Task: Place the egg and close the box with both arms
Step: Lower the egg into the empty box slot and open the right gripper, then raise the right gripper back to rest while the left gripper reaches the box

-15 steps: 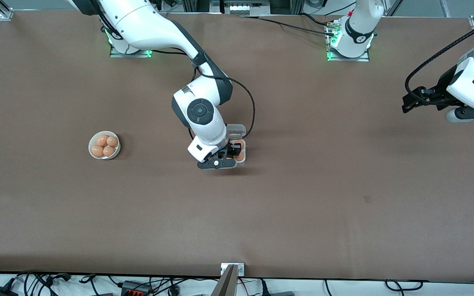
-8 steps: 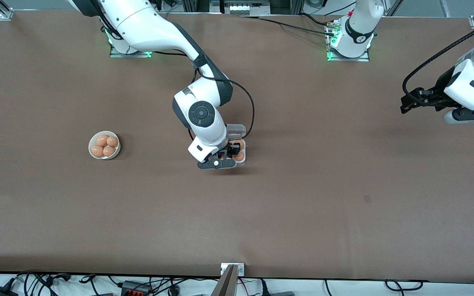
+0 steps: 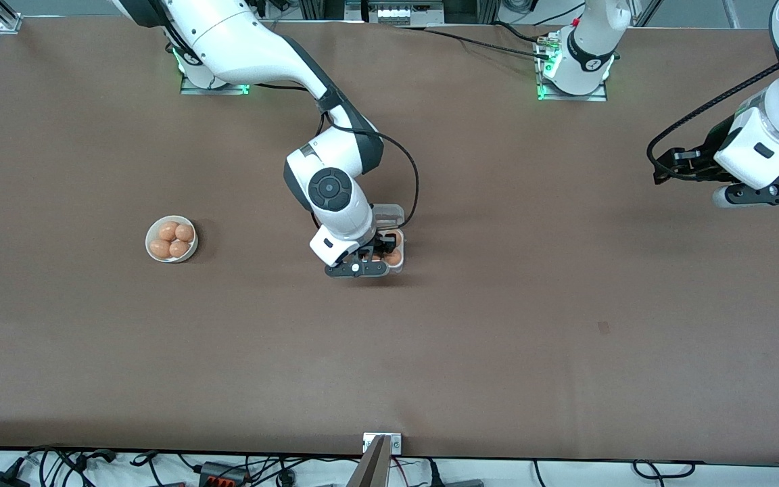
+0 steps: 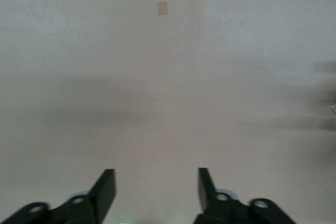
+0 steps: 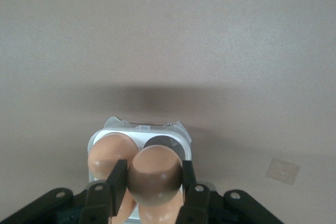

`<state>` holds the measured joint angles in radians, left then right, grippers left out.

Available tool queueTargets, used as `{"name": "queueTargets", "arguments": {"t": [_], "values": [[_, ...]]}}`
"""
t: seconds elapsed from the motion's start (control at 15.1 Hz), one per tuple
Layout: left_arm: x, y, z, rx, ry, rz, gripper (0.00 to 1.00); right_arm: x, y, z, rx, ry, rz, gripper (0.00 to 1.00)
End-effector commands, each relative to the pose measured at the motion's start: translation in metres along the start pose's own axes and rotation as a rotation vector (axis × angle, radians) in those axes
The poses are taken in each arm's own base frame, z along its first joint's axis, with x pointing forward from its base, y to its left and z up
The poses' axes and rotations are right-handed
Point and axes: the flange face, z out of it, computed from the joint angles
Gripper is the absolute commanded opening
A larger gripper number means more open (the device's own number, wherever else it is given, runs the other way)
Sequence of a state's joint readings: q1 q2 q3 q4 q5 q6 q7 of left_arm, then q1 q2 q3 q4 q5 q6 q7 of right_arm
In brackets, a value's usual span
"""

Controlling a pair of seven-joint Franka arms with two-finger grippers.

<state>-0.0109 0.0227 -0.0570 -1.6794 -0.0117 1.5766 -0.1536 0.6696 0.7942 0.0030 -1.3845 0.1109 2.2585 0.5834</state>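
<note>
Holding an egg [image 5: 154, 178] over the box [image 5: 181, 139], bowl [image 3: 151, 234] nearby.

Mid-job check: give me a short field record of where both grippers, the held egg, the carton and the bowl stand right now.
right gripper: shut on the egg, over the box
box: lid open, mid-table, one empty cell showing in the right wrist view, eggs in others
left gripper: fingers apart, holding nothing, over bare table at the left arm's end
bowl: four eggs inside, toward the right arm's end
lid closing: not yet done

Bowl [image 3: 172, 239] lies well apart from the box [image 3: 389, 237], toward the right arm's end.
</note>
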Motion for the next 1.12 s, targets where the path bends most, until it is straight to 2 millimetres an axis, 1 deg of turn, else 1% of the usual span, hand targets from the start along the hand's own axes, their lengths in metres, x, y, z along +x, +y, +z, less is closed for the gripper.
{"name": "queueTargets", "arguments": {"t": [0.0, 0.07, 0.13, 0.26, 0.33, 0.4, 0.46, 0.53, 0.6, 0.73, 0.79, 0.93, 1.06], "values": [[0.000, 0.005, -0.017, -0.013, 0.010, -0.015, 0.07, 0.000, -0.004, 0.003, 0.005, -0.013, 0.008, 0.02], [0.000, 0.005, -0.017, -0.012, 0.010, -0.013, 0.00, -0.001, -0.003, 0.008, 0.004, -0.020, 0.021, 0.64], [0.000, 0.005, -0.017, -0.012, 0.010, -0.015, 0.00, 0.000, -0.004, 0.005, 0.007, -0.018, 0.025, 1.00], [0.000, 0.007, -0.017, -0.011, 0.010, -0.006, 0.00, 0.002, -0.005, -0.007, 0.014, -0.011, 0.030, 1.00], [0.000, 0.005, -0.017, -0.012, 0.010, -0.004, 0.00, 0.002, -0.005, -0.018, 0.009, -0.014, 0.032, 1.00], [0.000, 0.004, -0.017, -0.012, 0.010, -0.006, 0.00, 0.006, 0.002, -0.031, -0.006, -0.021, 0.039, 1.00], [0.000, 0.004, -0.017, -0.012, 0.010, -0.004, 0.00, 0.012, 0.005, -0.050, -0.014, -0.022, 0.043, 1.00], [0.000, 0.005, -0.017, -0.016, 0.009, -0.005, 0.00, 0.023, 0.014, -0.073, -0.019, -0.007, 0.054, 1.00], [0.000, 0.007, -0.017, -0.016, 0.009, -0.004, 0.00, 0.033, 0.027, -0.102, -0.026, 0.006, 0.068, 1.00], [-0.001, 0.011, -0.018, -0.018, 0.009, -0.002, 0.00, 0.049, 0.060, -0.151, -0.045, 0.037, 0.115, 1.00], [-0.003, 0.021, -0.018, -0.019, 0.008, 0.013, 0.00, 0.055, 0.076, -0.174, -0.055, 0.055, 0.138, 1.00], [-0.007, 0.039, -0.017, -0.035, 0.004, 0.036, 0.00, 0.068, 0.119, -0.211, -0.087, 0.073, 0.191, 1.00], [-0.011, 0.064, -0.014, -0.031, -0.002, 0.067, 0.00, 0.074, 0.155, -0.238, -0.124, 0.069, 0.203, 1.00]]}}
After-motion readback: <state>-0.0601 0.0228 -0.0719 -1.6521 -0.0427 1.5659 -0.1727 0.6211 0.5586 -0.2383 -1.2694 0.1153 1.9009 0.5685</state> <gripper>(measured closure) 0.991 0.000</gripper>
